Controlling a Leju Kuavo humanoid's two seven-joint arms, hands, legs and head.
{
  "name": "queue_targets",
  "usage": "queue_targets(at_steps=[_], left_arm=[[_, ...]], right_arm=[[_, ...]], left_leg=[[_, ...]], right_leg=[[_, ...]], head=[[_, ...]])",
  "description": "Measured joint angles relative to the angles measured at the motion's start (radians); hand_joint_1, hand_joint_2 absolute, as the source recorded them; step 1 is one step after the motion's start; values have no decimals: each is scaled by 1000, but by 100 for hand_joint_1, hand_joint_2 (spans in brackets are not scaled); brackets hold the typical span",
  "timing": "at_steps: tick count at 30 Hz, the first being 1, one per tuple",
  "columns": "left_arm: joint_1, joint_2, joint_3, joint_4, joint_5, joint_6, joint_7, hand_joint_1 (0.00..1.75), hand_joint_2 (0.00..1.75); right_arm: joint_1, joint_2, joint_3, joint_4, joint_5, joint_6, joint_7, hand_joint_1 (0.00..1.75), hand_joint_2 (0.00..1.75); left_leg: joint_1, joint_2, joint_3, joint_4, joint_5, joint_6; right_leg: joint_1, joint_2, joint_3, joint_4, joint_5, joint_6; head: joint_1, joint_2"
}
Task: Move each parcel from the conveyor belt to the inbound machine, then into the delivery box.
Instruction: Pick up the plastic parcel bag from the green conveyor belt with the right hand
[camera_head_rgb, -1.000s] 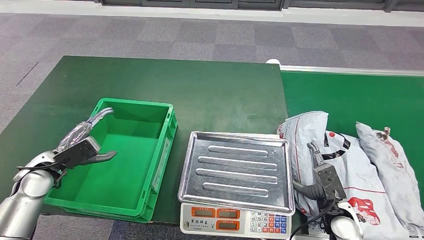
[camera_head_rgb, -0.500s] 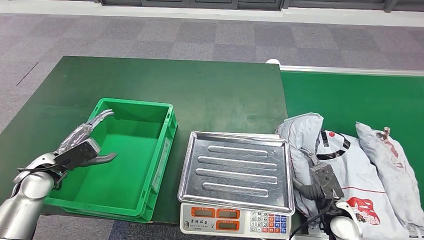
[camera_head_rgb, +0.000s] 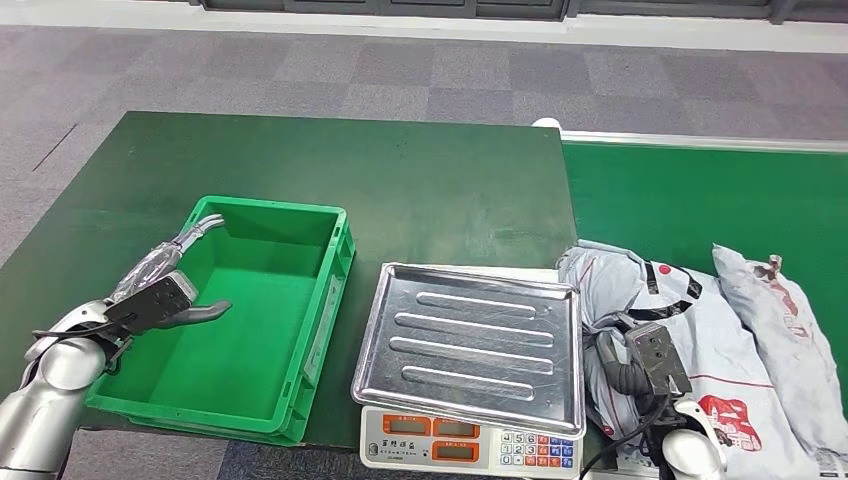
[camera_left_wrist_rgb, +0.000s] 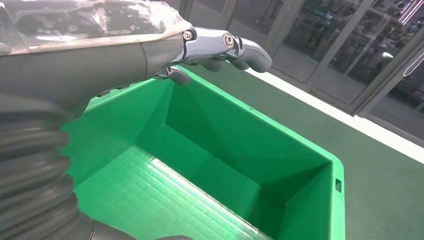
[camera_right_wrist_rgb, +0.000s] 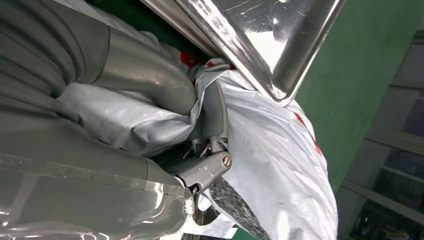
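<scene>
Parcels lie at the right of the head view on the green conveyor belt (camera_head_rgb: 700, 180): a large grey-white parcel (camera_head_rgb: 700, 330) beside the scale's steel tray (camera_head_rgb: 470, 340), and a second parcel (camera_head_rgb: 785, 320) further right, touching it. The right hand (camera_head_rgb: 640, 362), low in the frame, is clenched into the near parcel's loose plastic; the right wrist view shows the thumb and a dark finger (camera_right_wrist_rgb: 215, 120) pinching a bunched fold right by the tray's rim. My reading is that the grasp is made and the lift onto the inbound machine comes next. The risk lies in that grip: it holds slack film, not the parcel's bulk, so the bag could stretch, slip out or tear as its weight comes on. The parcel also sits hard against the tray edge, so a low or sideways pull could snag the rim and shove the scale. Its far side touches the neighbouring parcel, which might be dragged along. At lower left the left hand (camera_head_rgb: 160, 300) hangs over the left wall of the green delivery box (camera_head_rgb: 325, 300), fingers spread and holding nothing.
</scene>
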Motion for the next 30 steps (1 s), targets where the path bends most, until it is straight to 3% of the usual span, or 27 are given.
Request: queue_targets(at_steps=[30], left_arm=[[0,2,0,0,2,0,0,0,175]], right_arm=[[-5,27,0,-28,28,-21,18,175,175]], left_leg=[[0,0,0,0,0,0]], right_leg=[[0,0,-1,0,0,0]], head=[[0,0]])
